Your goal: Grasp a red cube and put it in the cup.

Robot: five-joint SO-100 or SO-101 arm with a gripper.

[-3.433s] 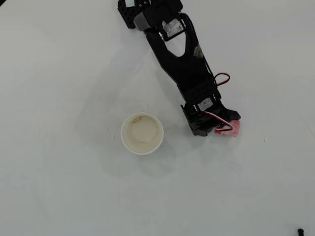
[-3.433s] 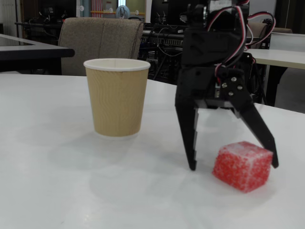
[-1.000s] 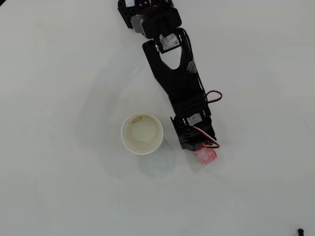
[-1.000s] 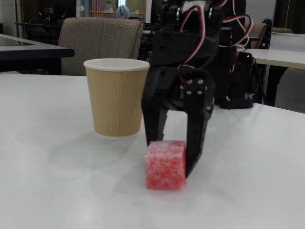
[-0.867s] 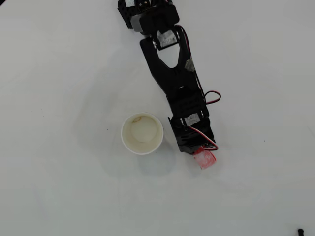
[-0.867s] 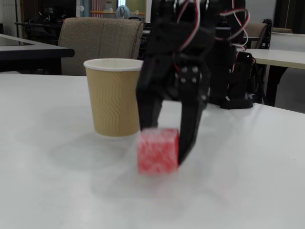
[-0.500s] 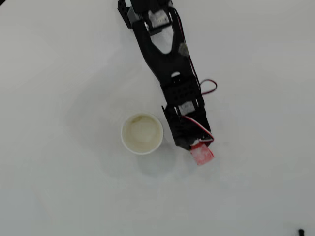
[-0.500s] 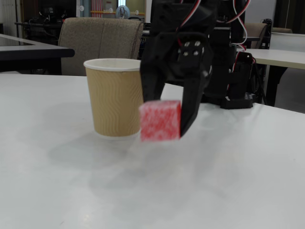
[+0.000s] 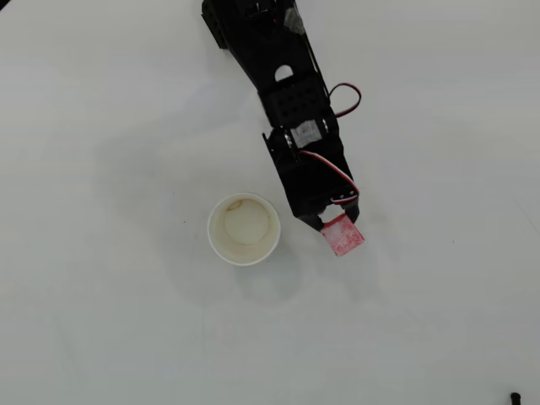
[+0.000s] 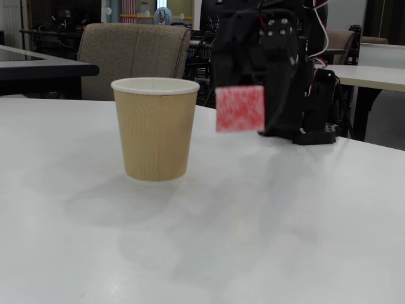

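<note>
- One red cube hangs in the air above the white worktop, clamped at the tip of the black gripper, whose fingers close on it from behind and to the right in the fixed view.
- No brand, label or readable writing shows on the cube, the cup or the arm in either view; a small pale sticker on the arm in the overhead view is too small to read.
- Seen from the side, the cube presents a flat square face, red with a whitish speckle, slightly blurred.
- From overhead, the red cube sits turned at an angle, its top pinkish-red, poking out below the gripper at the lower end of the arm.
- In the fixed view the cup stands upright on the worktop, its wall tan and ribbed with a wavy pattern, its rim white.
- From above, the cup reads as a white ring around a cream inside, with a faint brownish mark near its upper edge.
- In the fixed view the cube's top edge sits a little below the cup's rim, just to the right of the cup and apart from it.
- Overhead, the cube lies to the right of the cup, outside the rim, with bare worktop between them.
- Red and white wires loop along the arm near the gripper.
</note>
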